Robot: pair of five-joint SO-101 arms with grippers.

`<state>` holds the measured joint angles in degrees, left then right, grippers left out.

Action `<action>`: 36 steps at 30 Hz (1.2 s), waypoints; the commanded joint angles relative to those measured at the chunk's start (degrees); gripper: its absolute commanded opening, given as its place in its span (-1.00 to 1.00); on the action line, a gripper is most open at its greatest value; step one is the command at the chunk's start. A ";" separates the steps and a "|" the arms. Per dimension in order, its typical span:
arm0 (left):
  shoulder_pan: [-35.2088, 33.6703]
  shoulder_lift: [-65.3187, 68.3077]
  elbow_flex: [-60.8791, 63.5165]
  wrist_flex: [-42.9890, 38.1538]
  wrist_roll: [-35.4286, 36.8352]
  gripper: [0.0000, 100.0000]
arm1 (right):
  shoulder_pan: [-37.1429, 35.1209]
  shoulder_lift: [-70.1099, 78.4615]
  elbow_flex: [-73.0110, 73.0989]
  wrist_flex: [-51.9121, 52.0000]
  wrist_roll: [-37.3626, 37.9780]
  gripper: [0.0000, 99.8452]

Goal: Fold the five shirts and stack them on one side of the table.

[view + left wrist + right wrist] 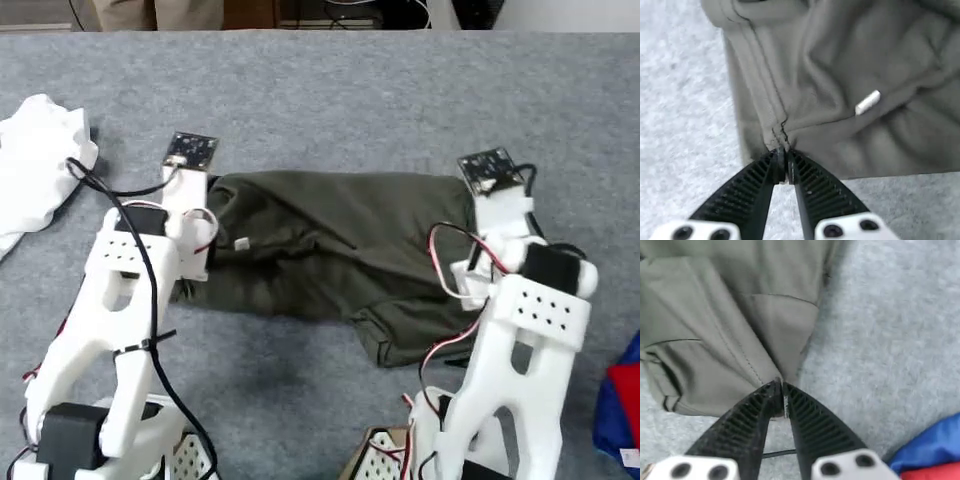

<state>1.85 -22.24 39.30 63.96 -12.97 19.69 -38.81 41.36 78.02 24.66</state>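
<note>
An olive green shirt (330,250) lies partly folded across the middle of the grey table (350,100). My left gripper (783,161) is shut on a pinch of the olive shirt (850,75) at a seam on its left end, near a small white tag (868,101). My right gripper (780,390) is shut on the olive shirt (730,325) at its right edge. In the high view the left gripper (205,215) and right gripper (480,215) stand at opposite ends of the garment. A crumpled white shirt (35,165) lies at the far left.
A blue and red garment (622,400) sits at the right edge of the table, and its blue corner (935,450) lies close to my right gripper. Bare grey table stretches behind the olive shirt and in front of it between the arm bases.
</note>
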 commanded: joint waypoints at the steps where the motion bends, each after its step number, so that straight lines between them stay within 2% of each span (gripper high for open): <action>1: -4.22 -2.07 -4.04 2.46 -2.81 -0.96 | 3.74 -1.10 0.40 -1.58 2.02 -0.99; 6: -9.05 -1.80 -6.51 2.99 -4.66 -0.96 | 5.23 -1.10 1.10 -1.49 4.31 -0.99; 19: -8.44 -2.15 -1.67 3.25 -6.68 -0.96 | 8.48 -1.45 7.87 -1.67 9.23 -0.99; 25: -8.18 -2.33 -1.41 7.56 -9.05 -0.96 | 12.18 -1.36 7.87 -2.46 11.16 -0.99; 32: -8.26 -1.80 -1.32 7.12 -9.23 -0.96 | 12.53 -1.45 7.96 -2.37 11.52 -0.99; 36: -8.44 -1.80 1.05 4.31 -12.57 -0.96 | 12.53 -1.10 7.96 -2.46 12.13 -0.99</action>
<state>-6.42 -22.59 39.91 69.93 -23.87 31.12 -38.81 49.36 76.35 35.74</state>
